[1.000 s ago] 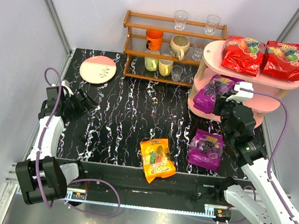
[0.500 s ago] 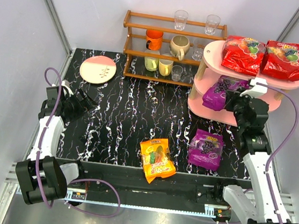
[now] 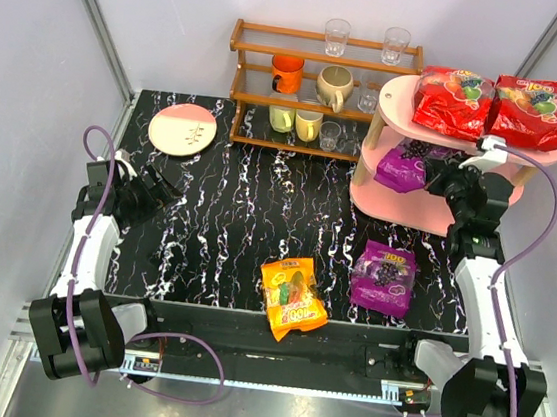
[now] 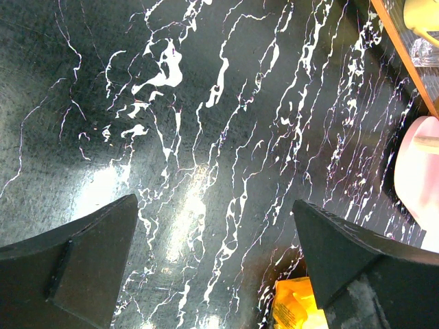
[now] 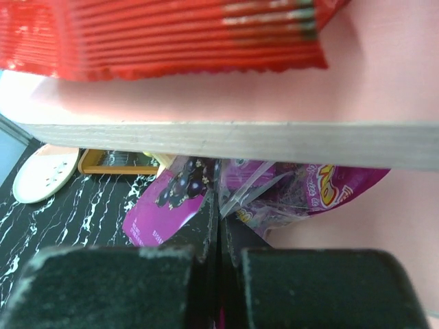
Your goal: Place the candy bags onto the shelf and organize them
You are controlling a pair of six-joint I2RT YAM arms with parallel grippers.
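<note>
The left arm, lower left of the top view, and the right arm, lower right, have white link shells, black joints and black bases. 1 purple cable runs along each. Fingers are matte black wedges.

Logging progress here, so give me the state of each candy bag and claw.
Left red bag: on shelf top tier.
Right red bag: on top tier.
Held purple bag: at middle tier, pinched.
Loose purple bag: flat on table.
Orange bag: flat on table.
Right claw: shut on held purple bag.
Left claw: open, empty.
</note>
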